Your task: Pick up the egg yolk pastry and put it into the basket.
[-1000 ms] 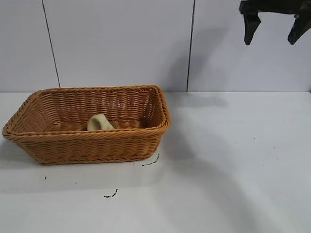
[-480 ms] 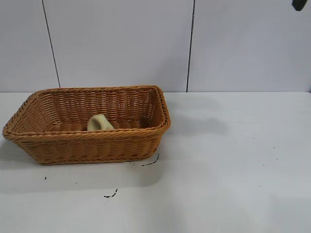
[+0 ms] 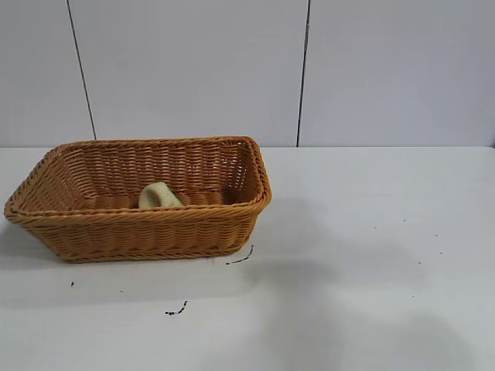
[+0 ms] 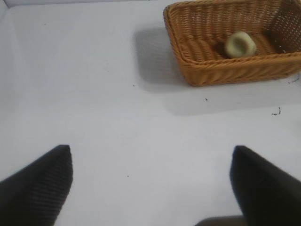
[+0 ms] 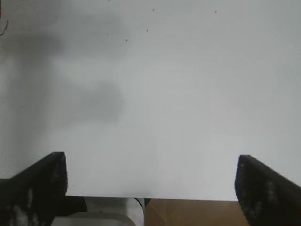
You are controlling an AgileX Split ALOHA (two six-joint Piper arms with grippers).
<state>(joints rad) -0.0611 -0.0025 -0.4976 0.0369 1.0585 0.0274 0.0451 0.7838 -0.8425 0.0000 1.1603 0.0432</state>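
Note:
The egg yolk pastry (image 3: 158,195) is a pale yellow-cream lump with a dented top, lying inside the orange-brown wicker basket (image 3: 139,232) at the left of the table. Both also show in the left wrist view, the pastry (image 4: 240,45) on the floor of the basket (image 4: 211,75). My left gripper (image 4: 151,162) is open and empty, over bare table well away from the basket. My right gripper (image 5: 150,167) is open and empty, above the table's edge. Neither gripper shows in the exterior view.
The white table (image 3: 371,255) carries small dark specks and scribble marks (image 3: 176,311) in front of the basket. A white panelled wall stands behind. The right wrist view shows the table's edge (image 5: 188,197) with floor beyond it.
The right gripper, high at the top right one second ago, has risen out of the exterior view. Its shadow on the table has moved forward. Basket and pastry have not moved.

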